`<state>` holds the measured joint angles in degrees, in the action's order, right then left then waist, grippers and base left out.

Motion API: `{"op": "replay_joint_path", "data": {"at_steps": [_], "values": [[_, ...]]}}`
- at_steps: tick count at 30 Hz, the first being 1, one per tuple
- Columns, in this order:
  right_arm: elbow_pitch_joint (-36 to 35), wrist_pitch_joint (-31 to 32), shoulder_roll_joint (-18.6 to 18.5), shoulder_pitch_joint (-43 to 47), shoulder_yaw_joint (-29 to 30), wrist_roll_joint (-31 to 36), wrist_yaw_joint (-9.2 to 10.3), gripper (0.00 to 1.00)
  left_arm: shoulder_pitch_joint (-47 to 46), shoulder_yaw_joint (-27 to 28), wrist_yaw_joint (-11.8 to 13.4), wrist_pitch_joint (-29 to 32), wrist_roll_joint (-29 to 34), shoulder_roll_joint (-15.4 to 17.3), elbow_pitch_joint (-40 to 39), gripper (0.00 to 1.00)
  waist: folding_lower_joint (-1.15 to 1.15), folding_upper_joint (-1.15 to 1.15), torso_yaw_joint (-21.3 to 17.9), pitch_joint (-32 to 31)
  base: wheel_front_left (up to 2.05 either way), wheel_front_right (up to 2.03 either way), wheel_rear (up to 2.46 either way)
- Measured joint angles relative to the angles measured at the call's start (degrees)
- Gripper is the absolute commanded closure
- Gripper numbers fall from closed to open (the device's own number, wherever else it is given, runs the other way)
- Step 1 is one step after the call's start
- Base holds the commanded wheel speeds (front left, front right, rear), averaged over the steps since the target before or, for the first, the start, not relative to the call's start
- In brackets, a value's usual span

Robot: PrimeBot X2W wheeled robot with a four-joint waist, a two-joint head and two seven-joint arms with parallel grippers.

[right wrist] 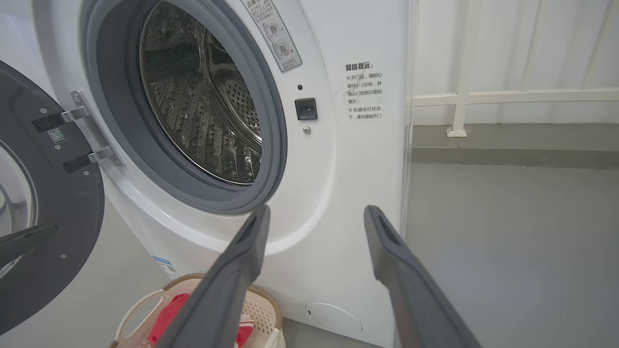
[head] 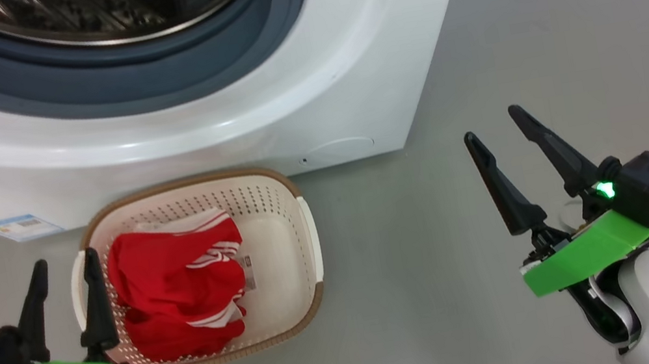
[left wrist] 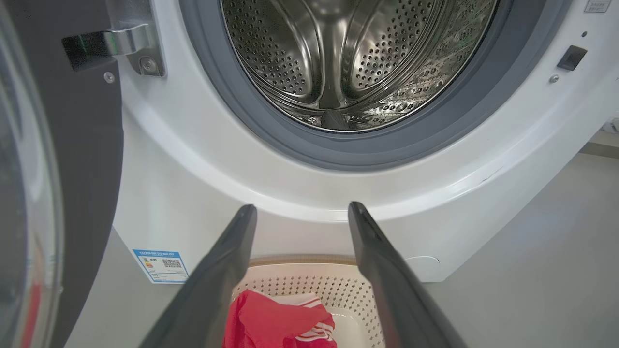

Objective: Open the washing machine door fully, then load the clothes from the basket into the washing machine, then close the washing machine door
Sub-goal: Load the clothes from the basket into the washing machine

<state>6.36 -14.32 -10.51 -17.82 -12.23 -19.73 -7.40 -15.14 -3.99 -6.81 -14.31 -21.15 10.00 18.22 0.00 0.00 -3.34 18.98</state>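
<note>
Grey floor [head: 442,254], washing machine [head: 287,116], washing machine door [right wrist: 72,203] swung wide, basket [head: 277,216] holding red clothes [head: 176,279] in front, left claw [head: 65,257] spread empty over its rim, right claw [head: 491,121] spread empty.

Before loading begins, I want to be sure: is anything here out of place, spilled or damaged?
Nothing stands out. The washing machine door stands open, the drum is empty, the clothes lie inside the basket on the floor, and the left gripper and right gripper are open and empty.
</note>
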Motion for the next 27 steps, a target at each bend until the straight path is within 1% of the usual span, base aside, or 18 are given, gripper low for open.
{"op": "replay_joint_path", "data": {"at_steps": [7, 8, 12, 16, 27], "values": [[-1.2, 0.0, 1.1, -2.7, 0.6, 0.6, 0.0, 0.0, -4.8, -0.3, -0.1, -0.1, 0.0, 0.1, 4.5, 0.0, 0.0, 0.0, -0.5, 4.8, 0.0, 0.0, 0.0], [-1.3, 0.0, 1.2, -3.1, 0.7, 1.0, 0.0, 0.0, -5.5, -0.4, -0.5, -0.1, 0.0, 0.1, 5.4, 0.0, 0.0, 0.0, -0.6, 5.5, 0.0, 0.0, 0.0], [-1.8, 0.0, 1.6, -4.5, 1.1, 1.6, 0.0, 0.0, -8.5, -0.7, -0.5, -0.1, 0.0, 0.2, 9.2, 0.0, 0.0, 0.0, -1.0, 8.3, 0.0, 0.0, 0.0], [-2.2, -0.3, 2.2, -5.8, 1.2, 2.0, 0.0, 0.0, -12.4, -0.6, -0.5, -0.1, 0.0, 1.0, 13.4, 0.0, 0.0, 0.0, -1.5, 11.6, 0.0, 0.0, 0.0], [-3.0, -0.4, 3.4, -8.3, 1.3, 2.6, 0.0, 0.0, -20.4, -1.6, -0.5, -0.1, 0.0, 1.0, 22.7, 0.0, 0.01, 0.0, -2.6, 17.3, 0.0, 0.0, 0.0]]}}
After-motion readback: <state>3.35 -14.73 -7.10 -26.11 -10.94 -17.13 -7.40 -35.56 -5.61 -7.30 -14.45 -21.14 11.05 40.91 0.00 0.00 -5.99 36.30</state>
